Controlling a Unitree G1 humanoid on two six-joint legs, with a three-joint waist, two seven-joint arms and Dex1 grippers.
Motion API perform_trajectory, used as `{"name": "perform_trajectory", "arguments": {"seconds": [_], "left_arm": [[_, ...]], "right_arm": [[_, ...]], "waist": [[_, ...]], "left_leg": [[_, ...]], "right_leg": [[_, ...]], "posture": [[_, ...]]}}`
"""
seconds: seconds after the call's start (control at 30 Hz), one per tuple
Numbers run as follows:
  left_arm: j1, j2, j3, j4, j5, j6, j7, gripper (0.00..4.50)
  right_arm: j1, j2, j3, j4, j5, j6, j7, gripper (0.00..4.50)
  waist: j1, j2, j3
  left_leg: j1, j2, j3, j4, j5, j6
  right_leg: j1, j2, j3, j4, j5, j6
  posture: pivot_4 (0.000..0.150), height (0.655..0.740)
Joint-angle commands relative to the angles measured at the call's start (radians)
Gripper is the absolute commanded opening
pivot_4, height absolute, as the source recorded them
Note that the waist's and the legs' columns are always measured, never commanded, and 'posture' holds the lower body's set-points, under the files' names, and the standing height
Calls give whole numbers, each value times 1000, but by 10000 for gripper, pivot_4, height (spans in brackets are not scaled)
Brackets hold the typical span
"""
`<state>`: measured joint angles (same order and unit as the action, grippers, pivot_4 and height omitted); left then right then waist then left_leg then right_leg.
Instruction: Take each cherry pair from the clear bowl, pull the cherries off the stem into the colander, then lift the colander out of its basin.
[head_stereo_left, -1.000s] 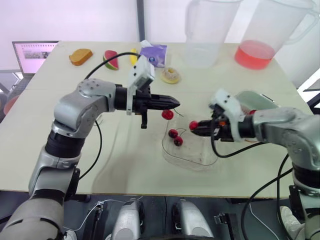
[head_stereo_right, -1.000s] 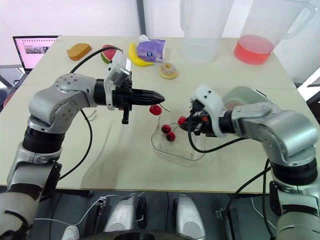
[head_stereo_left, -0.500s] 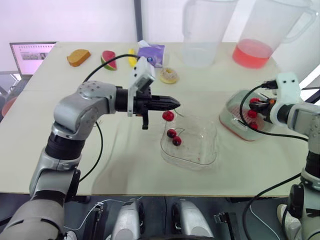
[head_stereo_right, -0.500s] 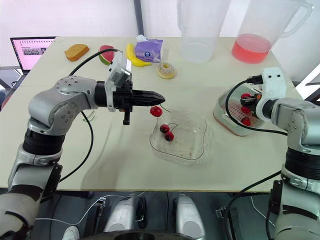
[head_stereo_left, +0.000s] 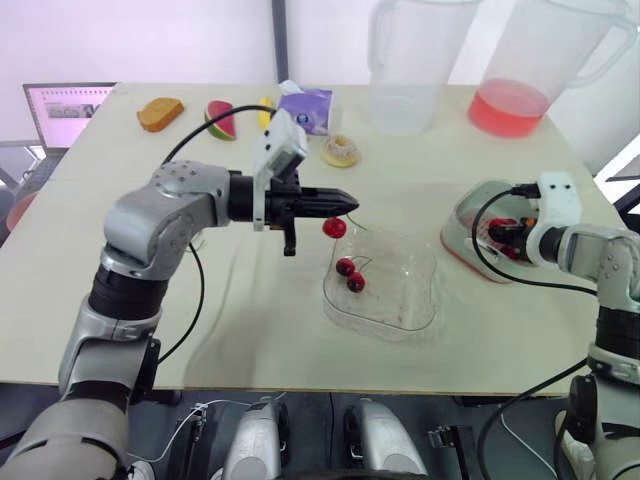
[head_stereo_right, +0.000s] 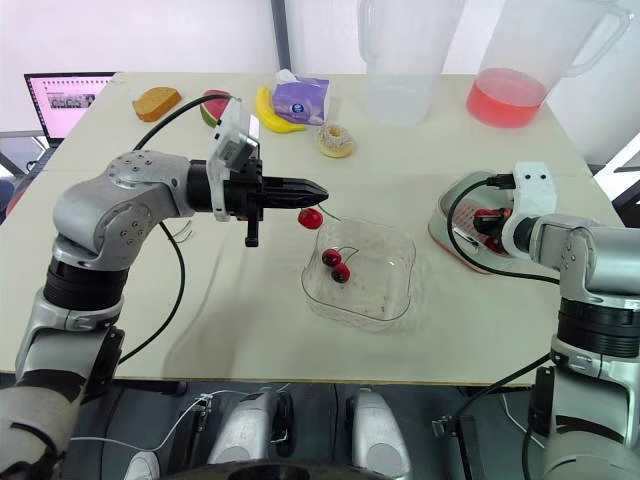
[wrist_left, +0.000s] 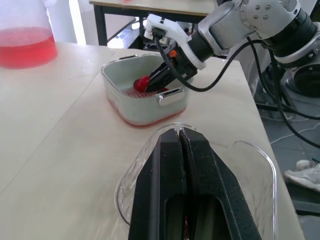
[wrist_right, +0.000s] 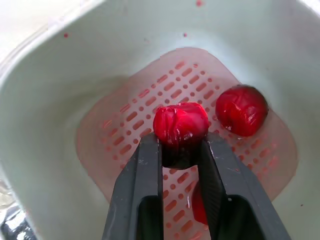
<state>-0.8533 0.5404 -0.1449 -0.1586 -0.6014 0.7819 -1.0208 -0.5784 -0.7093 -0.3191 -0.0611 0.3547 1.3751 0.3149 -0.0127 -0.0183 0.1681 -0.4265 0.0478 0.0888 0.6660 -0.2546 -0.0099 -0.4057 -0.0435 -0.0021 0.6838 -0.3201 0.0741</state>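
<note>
The clear bowl (head_stereo_left: 410, 300) sits nearest on the counter (head_stereo_left: 250, 330). One cherry pair (head_stereo_left: 350, 275) lies inside it toward the 9 o'clock wall, the two fruits touching. Over the bowl's rim at 11 o'clock hangs the left hand (head_stereo_left: 352, 205). Its two black fingers are pressed flat together, with only a hairline between them in the left wrist view. A stemmed cherry (head_stereo_left: 334, 228) dangles just under the tips, clear of the bowl.

At 2 o'clock from the bowl and apart from it stands the white basin (wrist_left: 117, 92), with the pink perforated colander (wrist_right: 125, 150) seated inside. The right hand (wrist_right: 180, 144) reaches down into it, fingers clamped on a red cherry (wrist_right: 181, 122) over the colander's floor. A loose cherry (wrist_right: 241, 109) lies on the perforations beside it. A third cherry (wrist_right: 199, 205) shows partly under the fingers.

Farther back, a doughnut (head_stereo_right: 336, 140) lies at 11 o'clock from the bowl. Behind it a tissue pack (head_stereo_right: 300, 100), a banana (head_stereo_right: 268, 112), a watermelon slice (head_stereo_left: 220, 118) and a bread slice (head_stereo_left: 160, 112) run round toward 10 o'clock. On the far edge an empty clear pitcher (head_stereo_left: 412, 70) stands at 12 o'clock and a pitcher of red liquid (head_stereo_left: 520, 90) at 1 o'clock. A laptop (head_stereo_left: 65, 110) shows beyond the counter's left edge.
</note>
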Motion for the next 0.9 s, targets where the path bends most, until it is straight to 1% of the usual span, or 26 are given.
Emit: {"name": "perform_trajectory", "arguments": {"seconds": [0.03,0.17,0.2,0.23,0.3,0.4,0.53,0.6,0.67,0.73,0.9], "left_arm": [[-3,4,23,-27,-9,1,3,0],[-5,6,23,-24,-7,-1,2,0],[-5,6,24,-23,-7,-2,2,0],[-6,7,24,-23,-7,-2,1,0],[-8,7,25,-20,-6,-2,1,0],[-11,4,24,-14,-4,-5,2,0],[-16,-5,23,-4,-3,-11,1,0],[-18,-8,21,-1,-3,-17,-5,0],[-21,-10,20,2,-3,-21,-9,0],[-23,-11,20,2,-5,-24,-16,0],[-23,-21,33,-7,-37,-10,-39,0]], "right_arm": [[-38,-3,-47,-22,0,-14,-13,18433],[-82,7,-113,-44,15,15,-32,37738],[-95,8,-127,-55,19,24,-36,43539],[-112,11,-142,-72,26,31,-39,44383],[-155,16,-164,-125,56,48,-29,44383],[-188,12,-152,-234,153,67,56,44383],[-110,-24,-77,-439,358,93,253,44383],[-72,-15,-55,-509,453,126,313,44383],[-29,-29,14,-573,517,115,367,44383],[-22,-16,67,-595,539,92,372,44383],[-94,89,187,-512,498,38,292,44383]], "waist": [[0,0,0],[0,0,0],[0,0,0],[0,0,0],[-1,0,0],[-2,1,0],[0,1,0],[2,0,0],[2,0,0],[1,0,0],[-4,0,0]], "left_leg": [[0,0,0,0,0,0],[0,0,0,0,0,0],[0,0,0,0,0,0],[0,0,0,0,0,0],[0,0,0,0,0,0],[0,0,0,0,0,0],[0,0,-1,-1,-2,3],[0,0,-1,-1,-2,3],[0,0,-1,0,-2,4],[0,0,-1,1,-3,4],[0,1,-1,1,-2,4]], "right_leg": [[0,0,0,0,0,0],[0,0,0,0,0,0],[0,0,0,0,0,0],[0,0,0,0,0,0],[0,0,0,0,0,0],[0,0,0,0,0,0],[0,0,0,0,0,0],[1,0,-1,-1,0,0],[1,-1,-1,-1,0,0],[1,-1,-1,-1,0,0],[1,-1,-1,0,0,0]], "posture": [[1500,7400],[1500,7400],[1500,7400],[1500,7400],[1500,7400],[1500,7400],[1500,7400],[1500,7400],[1500,7400],[1500,7400],[1500,7400]]}}
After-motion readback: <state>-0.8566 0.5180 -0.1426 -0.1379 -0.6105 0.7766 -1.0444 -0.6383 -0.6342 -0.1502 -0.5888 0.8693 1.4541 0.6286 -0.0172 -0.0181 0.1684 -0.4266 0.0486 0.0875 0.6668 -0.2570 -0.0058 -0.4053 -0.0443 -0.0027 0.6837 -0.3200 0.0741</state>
